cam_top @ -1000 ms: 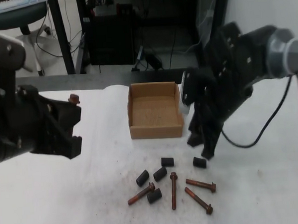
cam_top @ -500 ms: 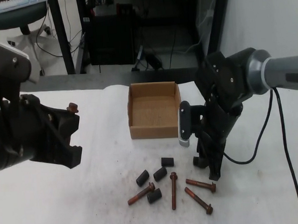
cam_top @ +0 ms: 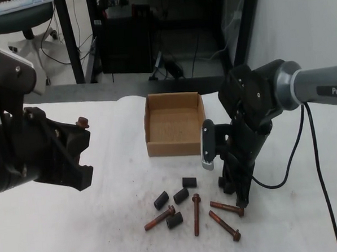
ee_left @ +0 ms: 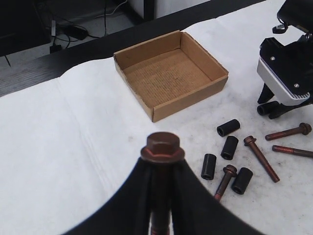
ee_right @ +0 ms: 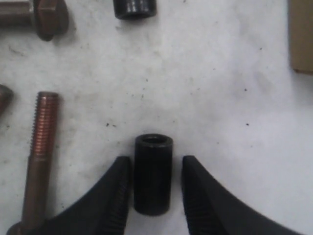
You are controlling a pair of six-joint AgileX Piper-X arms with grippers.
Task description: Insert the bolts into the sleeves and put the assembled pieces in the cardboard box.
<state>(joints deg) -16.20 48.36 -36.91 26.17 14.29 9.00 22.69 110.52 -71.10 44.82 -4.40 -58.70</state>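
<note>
Bolt gripped, sleeve straddled
Left gripper (ee_left: pixel 160 167) is clamping a bolt (ee_left: pixel 162 148); right gripper (ee_right: pixel 154 164) is standing open, fingers (ee_right: pixel 113 200) flanking a sleeve (ee_right: pixel 152 181) on the bench (ee_right: pixel 220 98).

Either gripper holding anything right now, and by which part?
The left gripper grips a bolt by its shank, just under the head. The right gripper holds nothing: its open fingers straddle a sleeve, with a gap on each side.
</note>
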